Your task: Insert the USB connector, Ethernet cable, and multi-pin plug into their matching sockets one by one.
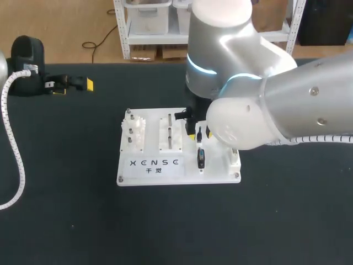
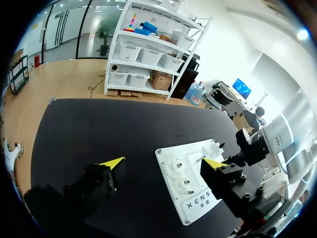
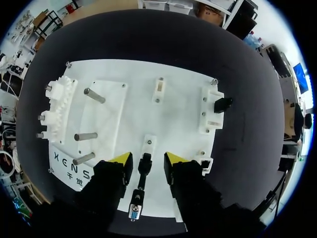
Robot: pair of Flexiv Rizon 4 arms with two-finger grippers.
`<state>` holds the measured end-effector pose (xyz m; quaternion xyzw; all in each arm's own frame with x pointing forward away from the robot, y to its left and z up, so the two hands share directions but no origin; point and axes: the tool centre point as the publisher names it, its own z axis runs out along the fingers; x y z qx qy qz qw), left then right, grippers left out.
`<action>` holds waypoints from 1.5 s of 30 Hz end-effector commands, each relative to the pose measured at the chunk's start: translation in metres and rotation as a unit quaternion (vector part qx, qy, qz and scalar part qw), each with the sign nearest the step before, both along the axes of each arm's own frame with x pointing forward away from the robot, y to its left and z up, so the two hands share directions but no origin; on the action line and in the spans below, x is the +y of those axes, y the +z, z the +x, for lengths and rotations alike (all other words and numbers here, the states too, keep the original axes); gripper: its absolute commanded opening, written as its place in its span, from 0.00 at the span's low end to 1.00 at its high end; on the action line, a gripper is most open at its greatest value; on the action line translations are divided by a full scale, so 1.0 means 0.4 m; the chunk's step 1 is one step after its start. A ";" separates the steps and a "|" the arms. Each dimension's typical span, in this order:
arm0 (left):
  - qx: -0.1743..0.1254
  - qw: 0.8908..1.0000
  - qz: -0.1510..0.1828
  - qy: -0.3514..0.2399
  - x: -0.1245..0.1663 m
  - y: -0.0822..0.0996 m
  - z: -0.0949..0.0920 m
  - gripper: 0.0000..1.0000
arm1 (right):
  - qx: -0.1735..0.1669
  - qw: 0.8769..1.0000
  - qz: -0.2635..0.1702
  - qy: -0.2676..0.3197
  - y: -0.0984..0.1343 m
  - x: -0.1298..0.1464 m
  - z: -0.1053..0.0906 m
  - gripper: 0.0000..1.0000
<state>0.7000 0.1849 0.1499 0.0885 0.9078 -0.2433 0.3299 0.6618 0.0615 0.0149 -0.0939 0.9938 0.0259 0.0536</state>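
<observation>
Right hand [image 3: 147, 158] low over board [image 3: 129, 109] — open, straddling USB connector [image 3: 144, 164], left hand [image 2: 163, 161] off aside — open

The silver-grey right arm [image 1: 287, 105] reaches to the middle, its black, yellow-tipped right tool [image 3: 147, 159] pointing straight down, fingers parted. The black, yellow-tipped left tool [image 2: 163, 162] sits far left, fingers spread wide.

In the middle of the black table [image 1: 66, 210] lies the white rectangular plastic board [image 1: 151, 165], with white plastic gears [image 1: 134, 132] on its left part, metal pegs [image 1: 170, 131] right of them, and the black USB connector [image 3: 141, 181] at its right front, between the parted fingers of the right gripper [image 3: 146, 157].
</observation>
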 end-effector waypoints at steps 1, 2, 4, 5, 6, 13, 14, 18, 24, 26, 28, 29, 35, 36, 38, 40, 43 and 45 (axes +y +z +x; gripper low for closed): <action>0.000 1.000 0.000 0.000 0.000 0.000 0.000 1.00 | -0.002 1.000 0.002 0.000 -0.001 -0.001 -0.007 0.31; 0.000 1.000 0.000 0.000 0.000 0.000 0.000 1.00 | -0.002 1.000 0.002 0.000 -0.001 -0.001 -0.007 0.29; 0.000 1.000 0.000 0.000 0.000 0.000 0.000 1.00 | -0.003 1.000 0.002 0.000 -0.001 -0.001 -0.007 0.24; 0.000 1.000 0.000 0.000 0.000 0.000 0.000 1.00 | -0.003 1.000 0.002 0.000 0.001 0.000 -0.007 0.22; 0.000 1.000 0.000 0.000 0.000 0.000 0.000 1.00 | -0.003 1.000 0.002 0.000 0.002 0.000 -0.007 0.21; 0.000 1.000 0.000 0.000 0.000 0.000 0.000 1.00 | -0.005 1.000 -0.003 0.001 0.005 0.000 -0.004 0.15; 0.000 1.000 0.000 0.000 0.000 0.000 0.000 1.00 | -0.006 1.000 -0.003 0.001 0.006 0.000 -0.004 0.14; 0.000 1.000 0.000 0.000 0.000 0.000 0.000 1.00 | -0.007 1.000 -0.002 0.000 0.009 -0.001 -0.004 0.11; 0.000 1.000 0.000 0.000 0.000 0.000 0.000 1.00 | -0.011 1.000 -0.002 0.000 0.016 -0.002 -0.005 0.08; 0.000 1.000 0.000 0.000 0.000 0.000 0.000 1.00 | -0.012 1.000 -0.002 0.001 0.019 -0.002 -0.004 0.07; 0.000 1.000 0.000 0.000 0.000 0.000 0.000 1.00 | -0.014 1.000 -0.001 0.001 0.023 -0.002 -0.002 0.07; 0.000 1.000 0.000 0.000 0.000 0.000 0.000 1.00 | -0.015 1.000 -0.001 0.001 0.025 -0.002 -0.002 0.07; 0.000 1.000 0.000 0.000 0.000 0.000 0.000 1.00 | -0.021 1.000 -0.001 0.000 0.037 -0.005 0.000 0.06; 0.000 1.000 0.000 0.000 0.000 0.000 0.000 1.00 | -0.023 1.000 -0.001 -0.001 0.041 -0.006 0.000 0.05; 0.000 1.000 0.000 0.000 0.000 0.000 0.000 1.00 | -0.027 1.000 0.000 -0.004 0.050 -0.012 0.001 0.04; 0.000 1.000 0.000 0.000 0.000 0.000 0.000 1.00 | -0.032 0.999 0.001 -0.005 0.059 -0.018 0.003 0.02; 0.000 1.000 0.000 0.000 0.000 0.000 0.000 1.00 | -0.037 0.999 0.001 -0.009 0.070 -0.034 0.006 0.00; 0.000 1.000 0.000 0.000 0.000 0.000 0.000 1.00 | -0.039 0.999 0.001 -0.013 0.074 -0.048 0.007 0.00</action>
